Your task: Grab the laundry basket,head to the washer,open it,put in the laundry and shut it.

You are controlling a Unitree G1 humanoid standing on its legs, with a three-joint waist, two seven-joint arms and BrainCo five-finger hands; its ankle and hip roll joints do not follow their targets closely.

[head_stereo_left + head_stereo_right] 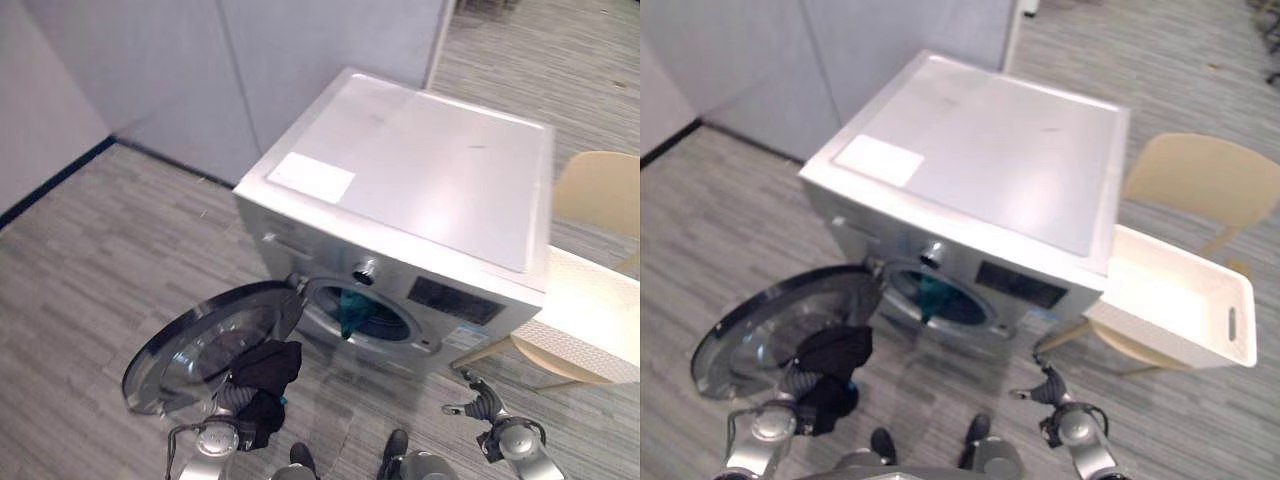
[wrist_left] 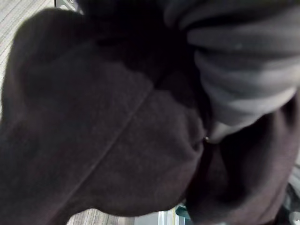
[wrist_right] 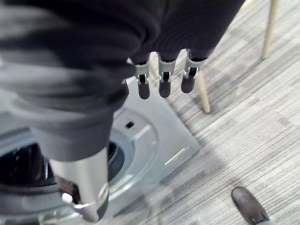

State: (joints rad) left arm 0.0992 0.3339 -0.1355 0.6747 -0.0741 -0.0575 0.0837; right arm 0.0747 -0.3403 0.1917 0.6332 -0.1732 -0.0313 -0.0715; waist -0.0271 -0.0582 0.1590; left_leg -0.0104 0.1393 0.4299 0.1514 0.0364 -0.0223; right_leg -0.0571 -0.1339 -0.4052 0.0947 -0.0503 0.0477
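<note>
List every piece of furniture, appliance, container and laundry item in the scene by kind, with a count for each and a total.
Washer: 1
Chair: 1
Laundry basket: 1
Dark garment at the left robot hand: 1
Teal garment in the drum: 1
Total: 5

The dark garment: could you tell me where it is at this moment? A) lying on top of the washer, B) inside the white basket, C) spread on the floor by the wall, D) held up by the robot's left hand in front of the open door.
D: the dark garment hangs bunched from the left hand, in front of the washer's swung-open door.
</note>
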